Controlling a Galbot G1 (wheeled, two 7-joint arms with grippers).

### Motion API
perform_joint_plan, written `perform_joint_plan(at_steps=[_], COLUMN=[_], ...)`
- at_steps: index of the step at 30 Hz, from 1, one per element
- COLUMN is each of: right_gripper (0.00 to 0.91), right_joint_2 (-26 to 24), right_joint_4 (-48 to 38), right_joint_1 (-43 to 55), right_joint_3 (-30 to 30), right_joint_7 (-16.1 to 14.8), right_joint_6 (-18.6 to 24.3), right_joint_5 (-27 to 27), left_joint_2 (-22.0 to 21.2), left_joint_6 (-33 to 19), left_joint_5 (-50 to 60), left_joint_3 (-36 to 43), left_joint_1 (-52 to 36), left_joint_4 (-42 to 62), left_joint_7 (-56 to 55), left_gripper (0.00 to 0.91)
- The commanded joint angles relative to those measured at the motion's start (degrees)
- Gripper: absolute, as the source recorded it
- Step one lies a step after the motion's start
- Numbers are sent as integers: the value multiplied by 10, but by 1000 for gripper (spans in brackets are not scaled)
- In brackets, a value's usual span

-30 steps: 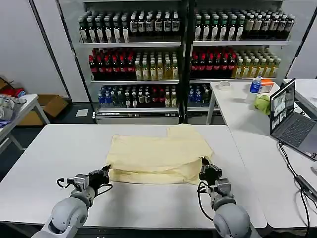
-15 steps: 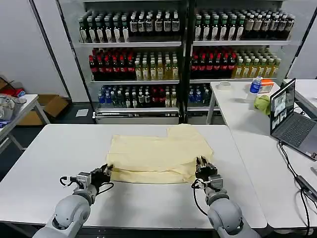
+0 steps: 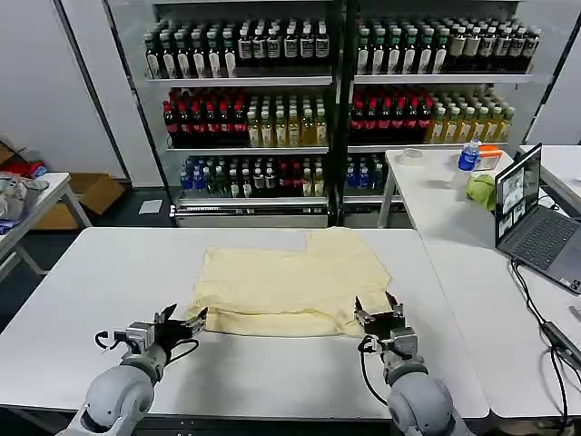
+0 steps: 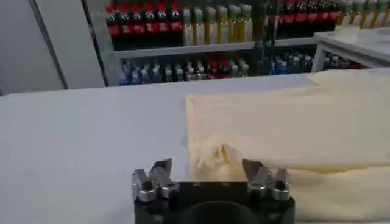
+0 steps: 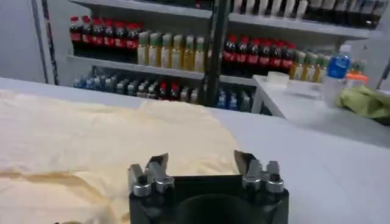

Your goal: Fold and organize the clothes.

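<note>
Here the pale cream-yellow, thin fabric T-shirt (image 3: 290,286) lies folded across the middle of the head view, its near edge doubled over into a thicker strip, a sleeve jutting at its upper right. It rests on a white rectangular table (image 3: 100,282) filling the lower half of the frame. At lower left the left gripper (image 3: 182,324) sits just off the shirt's near-left corner, fingers spread apart and empty; at lower centre-right the right gripper (image 3: 379,314) sits by the near-right corner, likewise spread and empty. Behind, glass-fronted shelves of bottled drinks (image 3: 272,109) span the top. At right, a second white table (image 3: 472,272) carries an open grey laptop (image 3: 536,222) and a small yellow-green cloth (image 3: 481,191).
</note>
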Motion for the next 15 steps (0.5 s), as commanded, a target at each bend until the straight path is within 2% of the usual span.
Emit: perform_joint_plan(at_steps=[1,9,11,12,13,15], right_gripper=[907,907,907,907,907,615], right_joint_2=[0,2,4,5,6,8], right_joint_4=[19,7,3,0,-3,-6], right_joint_1=[-26,-33,-32,-31,-31,-30], right_joint_3=[26,38,37,35,35,32], right_joint_7=[3,25,28,29,31,31], right_joint_6=[-9,-43,-46,-49,-51,-53], right_joint_5=[42,83,83,85,87,89], left_joint_2=[0,-4,-6,-6,-7,-7], left_joint_6=[1,5,5,5,5,4], left_joint_5=[-8,-24,-23,-23,-22,-21], left_joint_3=[-15,-9,-7,-6,-5,-4], left_joint_1=[21,0,-2,-3,-4,-5], left_joint_4=[-4,13,15,17,19,22], left_joint_7=[0,-5,-6,-6,-6,-6], left_gripper=[907,907,685,333,232,40])
